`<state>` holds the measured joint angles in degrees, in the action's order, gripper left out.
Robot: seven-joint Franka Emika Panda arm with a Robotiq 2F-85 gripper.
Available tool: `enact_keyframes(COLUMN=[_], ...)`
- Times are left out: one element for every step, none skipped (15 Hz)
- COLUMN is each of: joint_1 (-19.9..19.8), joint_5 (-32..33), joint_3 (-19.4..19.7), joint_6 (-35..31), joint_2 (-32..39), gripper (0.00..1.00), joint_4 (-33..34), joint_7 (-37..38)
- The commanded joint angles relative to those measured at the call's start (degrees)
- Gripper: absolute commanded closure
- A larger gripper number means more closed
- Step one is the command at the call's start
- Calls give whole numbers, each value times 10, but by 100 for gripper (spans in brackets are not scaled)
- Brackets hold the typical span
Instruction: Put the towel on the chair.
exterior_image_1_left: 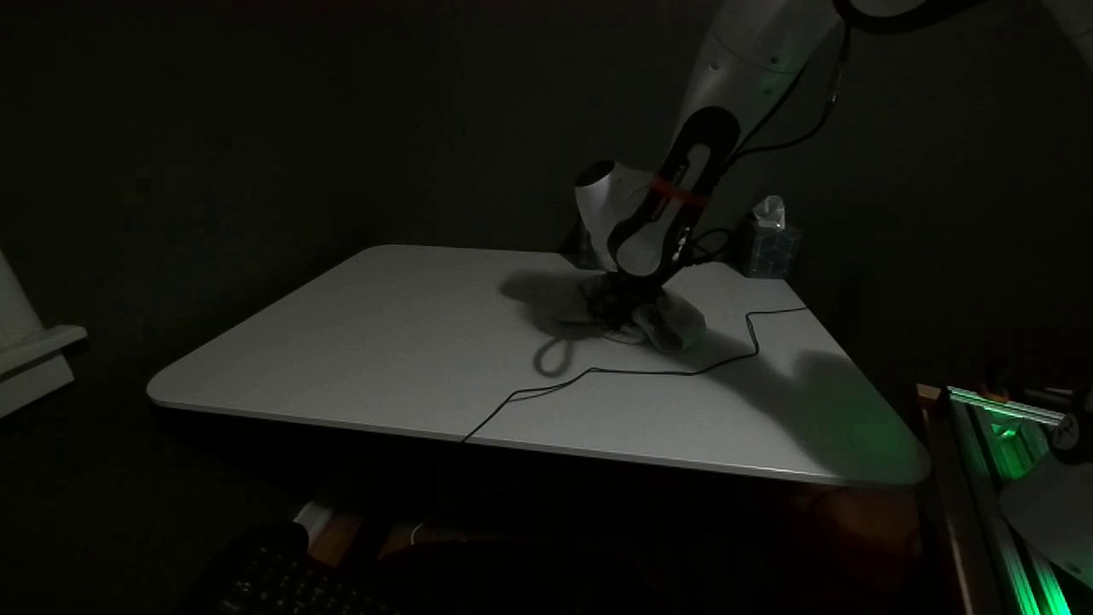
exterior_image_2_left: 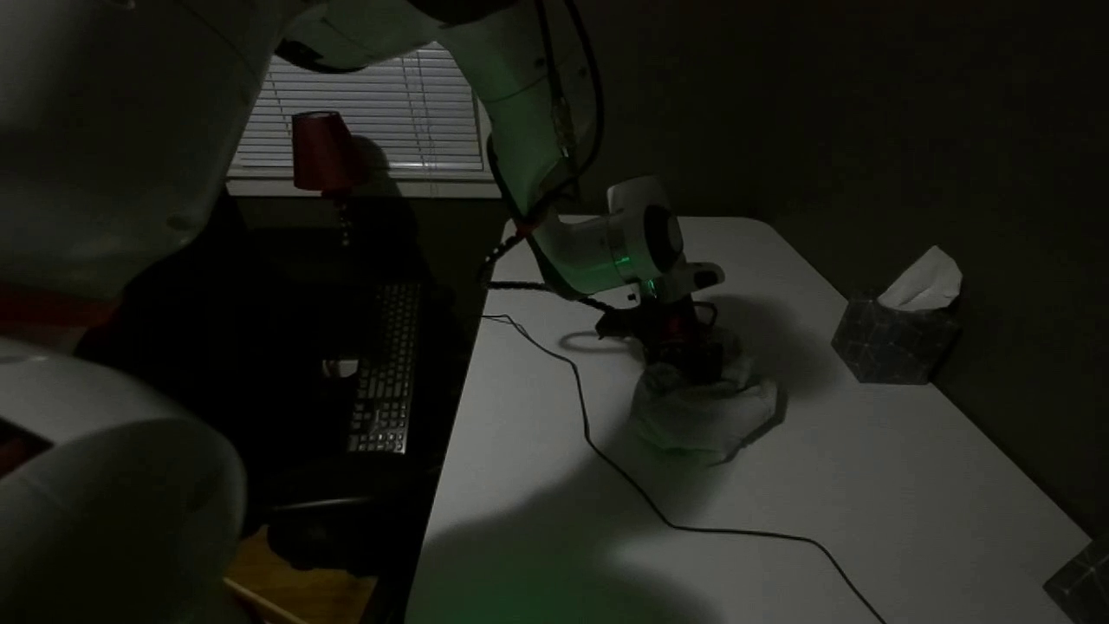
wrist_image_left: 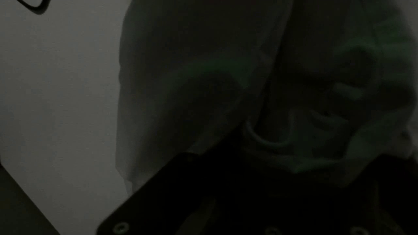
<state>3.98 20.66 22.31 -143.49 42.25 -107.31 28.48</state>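
Observation:
A light grey, crumpled towel (exterior_image_1_left: 675, 325) lies bunched on the white table (exterior_image_1_left: 410, 333); it also shows in an exterior view (exterior_image_2_left: 710, 416). In the wrist view the towel (wrist_image_left: 196, 107) fills most of the picture. My gripper (exterior_image_1_left: 628, 303) points down into the towel, low over the table, and also shows in an exterior view (exterior_image_2_left: 693, 360). Its dark fingers (wrist_image_left: 287, 173) press against the folds in the wrist view. The fingertips are lost in shadow and cloth, so I cannot tell whether they are closed on it. No chair shows clearly; a dark rounded shape (exterior_image_2_left: 338, 524) beside the table may be part of one.
A tissue box (exterior_image_2_left: 897, 342) stands at the table's edge by the wall, also in an exterior view (exterior_image_1_left: 773, 248). A thin black cable (exterior_image_1_left: 640, 371) crosses the table near the towel. A keyboard (exterior_image_2_left: 385, 373) and a red lamp (exterior_image_2_left: 322, 152) stand beside the table. The room is dark.

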Motion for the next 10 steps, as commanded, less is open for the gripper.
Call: enact_keyframes(joint_1=[-14,-18,-23,-28,-31,-34,-38,-41,-47,-51], joint_5=[-39,-49,-59,-72,-81,-92,-102,-111,-124,-138], joint_3=[-29,-36,-47,-60,-71,-86,-101,-115,-132,-148], joint_6=[19,20,13,7,-4,-13,-20,-28,-36,-42], joint_2=[-33,-44,-61,-80,-98,-123,-144,-168,-192,-217], gripper=[92,99,100,100,97,97,98,97,97,97], joint_4=[-14,-19,-30,-43,-57,-77,-92,-112,-131,-152], joint_7=[-26,-34,-47,-64,-78,-97,-114,-133,-156,-179])
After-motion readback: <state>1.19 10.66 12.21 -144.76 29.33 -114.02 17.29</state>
